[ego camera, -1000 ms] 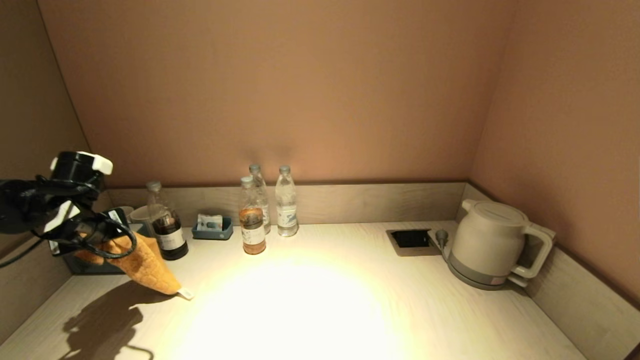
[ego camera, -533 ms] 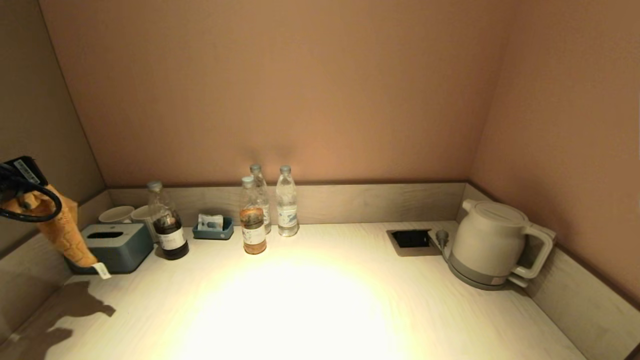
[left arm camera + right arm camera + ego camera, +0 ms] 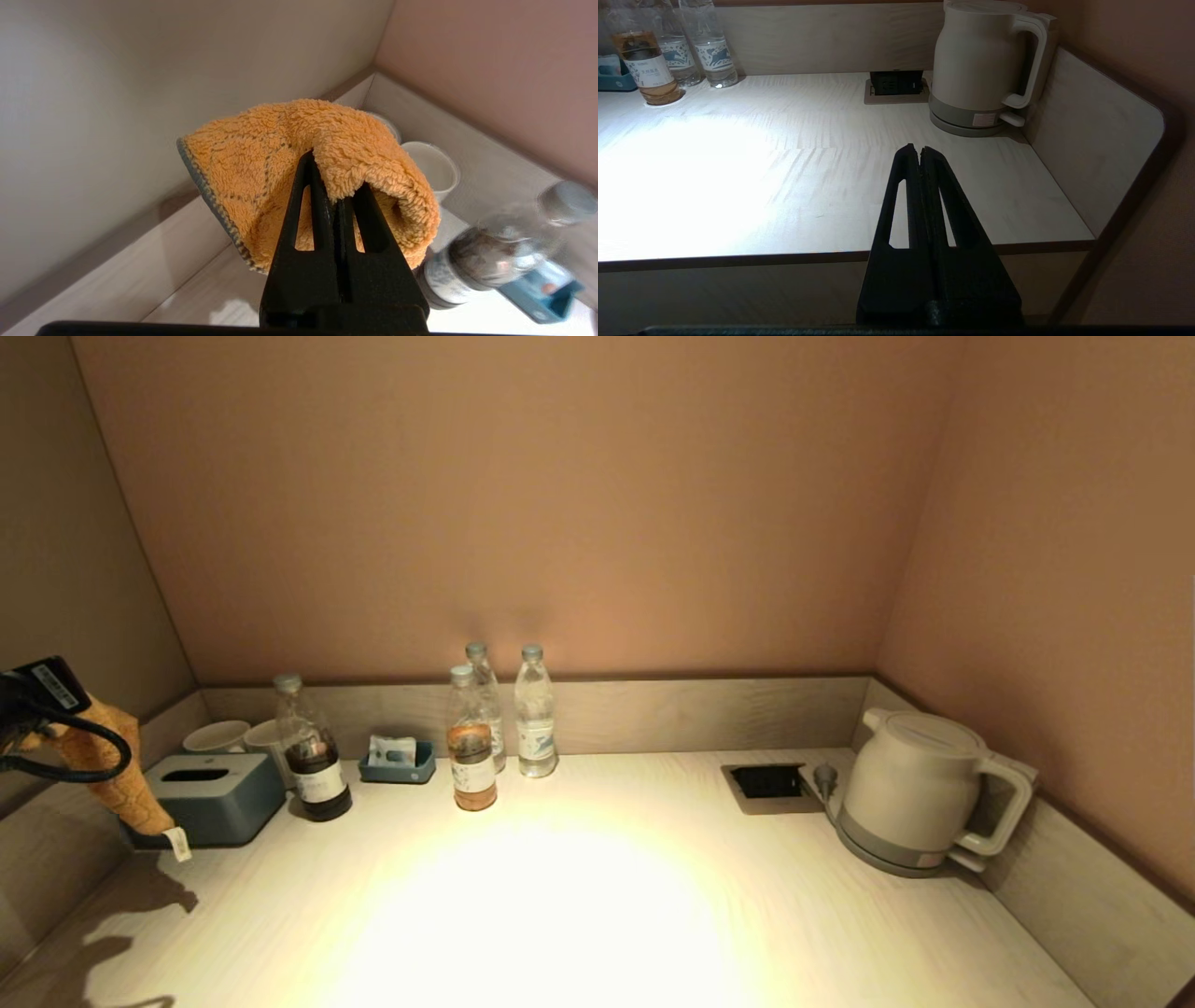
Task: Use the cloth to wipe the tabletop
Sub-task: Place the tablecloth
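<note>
Head view: left gripper (image 3: pixel 33 705) sits at the far left edge of the frame, raised above the tabletop (image 3: pixel 579 896) near its back-left corner. The orange cloth (image 3: pixel 117 775) hangs down from it, clear of the surface, with a white tag at its lowest tip. The cloth dangles in front of the grey-blue tissue box (image 3: pixel 217 796). Two white mugs (image 3: pixel 219 735) stand behind the box against the back edge. A dark-liquid bottle (image 3: pixel 313 761) stands just right of the box, then a small blue tray (image 3: pixel 398 763). An amber-liquid bottle (image 3: pixel 470 747) stands in front of two clear water bottles (image 3: pixel 534 719) near the back edge, mid-width. A recessed socket panel (image 3: pixel 767 784) and a white kettle (image 3: pixel 920 793) sit near the back-right corner. The right arm does not appear in this view.

Left wrist view: the fingers (image 3: pixel 303 205) are pressed together, clamped on a fold of the cloth (image 3: pixel 261 168), which drapes over and around the tips. The mugs (image 3: pixel 432 168) and the dark-liquid bottle (image 3: pixel 481 256) are visible below it.

Right wrist view: right gripper (image 3: pixel 920 154) is parked off the front edge of the tabletop (image 3: pixel 784 177), toward the front-right corner. Its fingers are together and hold nothing. The kettle (image 3: pixel 985 65) stands beyond it.
</note>
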Controlling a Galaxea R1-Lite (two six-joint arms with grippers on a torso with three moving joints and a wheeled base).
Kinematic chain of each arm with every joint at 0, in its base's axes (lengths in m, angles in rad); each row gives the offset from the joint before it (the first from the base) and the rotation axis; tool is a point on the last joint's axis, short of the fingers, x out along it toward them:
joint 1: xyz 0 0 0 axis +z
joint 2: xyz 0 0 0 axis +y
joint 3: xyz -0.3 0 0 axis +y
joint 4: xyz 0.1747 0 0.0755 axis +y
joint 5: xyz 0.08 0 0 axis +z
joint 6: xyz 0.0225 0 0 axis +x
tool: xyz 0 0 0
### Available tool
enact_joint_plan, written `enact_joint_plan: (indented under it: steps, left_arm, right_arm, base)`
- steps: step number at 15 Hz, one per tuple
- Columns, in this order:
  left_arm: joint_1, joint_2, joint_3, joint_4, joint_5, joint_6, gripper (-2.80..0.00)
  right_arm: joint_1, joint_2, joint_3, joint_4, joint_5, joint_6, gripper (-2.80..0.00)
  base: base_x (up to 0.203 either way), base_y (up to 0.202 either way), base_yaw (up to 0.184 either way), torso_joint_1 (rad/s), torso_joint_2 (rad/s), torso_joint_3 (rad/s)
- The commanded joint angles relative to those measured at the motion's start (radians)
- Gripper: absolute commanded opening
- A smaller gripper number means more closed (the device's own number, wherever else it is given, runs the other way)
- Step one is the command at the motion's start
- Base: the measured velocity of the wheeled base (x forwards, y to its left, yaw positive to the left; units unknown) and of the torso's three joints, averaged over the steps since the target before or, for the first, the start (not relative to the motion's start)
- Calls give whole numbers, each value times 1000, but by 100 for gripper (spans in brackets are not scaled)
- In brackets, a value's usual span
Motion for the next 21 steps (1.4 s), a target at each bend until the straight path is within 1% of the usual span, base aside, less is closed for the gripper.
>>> enact_joint_plan:
  steps: [1, 2, 3, 5, 6, 7, 8, 15, 21]
  left_arm:
    - [13, 33, 26, -46, 9, 24, -280]
    - [26, 79, 54, -169, 16, 63, -280]
    - [39, 131, 85, -345, 22, 110, -280]
    - [56, 221, 152, -670, 30, 240, -280]
    - [63, 266, 191, -800, 34, 314, -280]
    - [66, 289, 216, -859, 36, 362, -280]
    - [68, 305, 224, -889, 37, 375, -280]
    - [67, 302, 238, -881, 35, 375, -280]
    - [67, 344, 241, -881, 35, 371, -280]
  right_arm:
    - [0, 1, 0, -1, 0, 0, -280]
    - [0, 1, 0, -1, 0, 2, -280]
    - [0, 1, 0, -1, 0, 0, -280]
    - [0, 1, 0, -1, 0, 0, -280]
    - [0, 1, 0, -1, 0, 1, -280]
    - [0, 1, 0, -1, 0, 2, -280]
    - [0, 1, 0, -1, 0, 0, -280]
    - [0, 1, 0, -1, 0, 2, -280]
    - [0, 1, 0, -1, 0, 0, -280]
  base:
    - [0, 0, 0, 0, 0, 0]
    - [0, 0, 0, 0, 0, 0]
    - [0, 0, 0, 0, 0, 0]
    - [0, 0, 0, 0, 0, 0]
    - [0, 0, 0, 0, 0, 0]
    - [0, 0, 0, 0, 0, 0]
    - [0, 0, 0, 0, 0, 0]
    - [0, 0, 0, 0, 0, 0]
    - [0, 0, 0, 0, 0, 0]
